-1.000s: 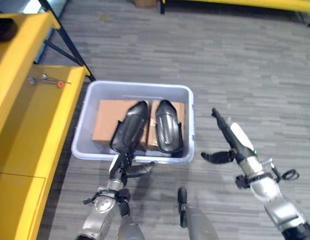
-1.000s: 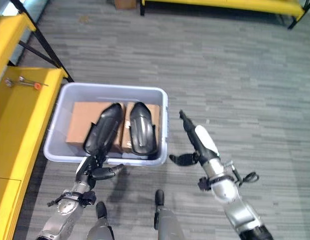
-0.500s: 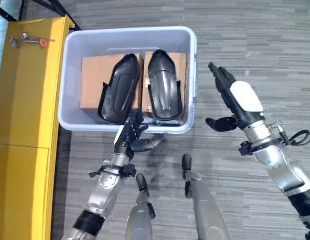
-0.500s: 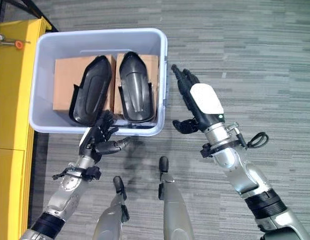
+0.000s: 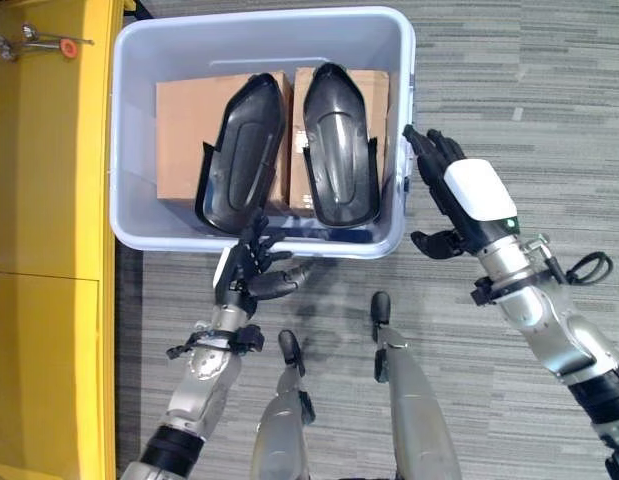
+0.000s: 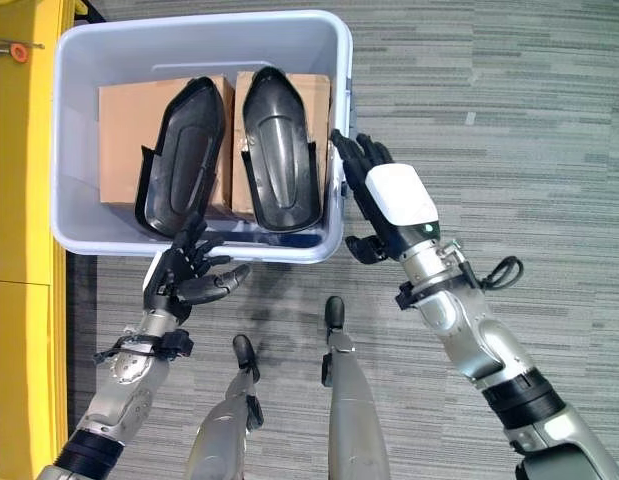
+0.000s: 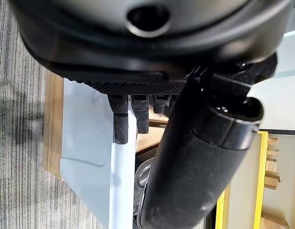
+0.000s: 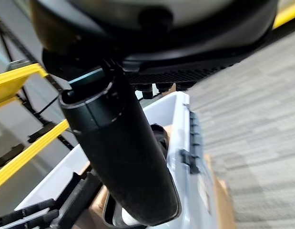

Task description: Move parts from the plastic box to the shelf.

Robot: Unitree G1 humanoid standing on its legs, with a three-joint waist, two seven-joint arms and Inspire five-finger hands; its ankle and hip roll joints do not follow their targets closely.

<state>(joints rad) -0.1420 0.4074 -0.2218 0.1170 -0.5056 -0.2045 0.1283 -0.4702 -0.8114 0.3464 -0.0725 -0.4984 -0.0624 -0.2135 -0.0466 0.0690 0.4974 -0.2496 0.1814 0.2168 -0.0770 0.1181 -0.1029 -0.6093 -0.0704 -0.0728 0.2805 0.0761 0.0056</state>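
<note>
A pale grey plastic box [image 5: 259, 35] stands on a cardboard carton. In it, two long black moulded parts [image 5: 239, 150] [image 5: 339, 145] lie side by side on cardboard cartons [image 5: 179, 130]. My left hand [image 5: 251, 272] is open at the box's near rim, fingers spread over the edge [image 7: 121, 119], holding nothing. My right hand [image 5: 459, 200], with a white cover on its back, is open beside the box's right wall, fingertips at the rim by the right part. The yellow shelf [image 5: 49, 200] runs along the box's left side.
A wrench with a red tip [image 5: 34, 40] lies on the shelf's far end. Grey striped carpet [image 5: 529, 90] stretches to the right of the box. A yellow rack with black legs [image 8: 23, 76] stands behind the box in the right wrist view.
The camera has tipped down and the box looks nearer. My right hand has closed in on the box's right wall. My left hand stays at the near rim.
</note>
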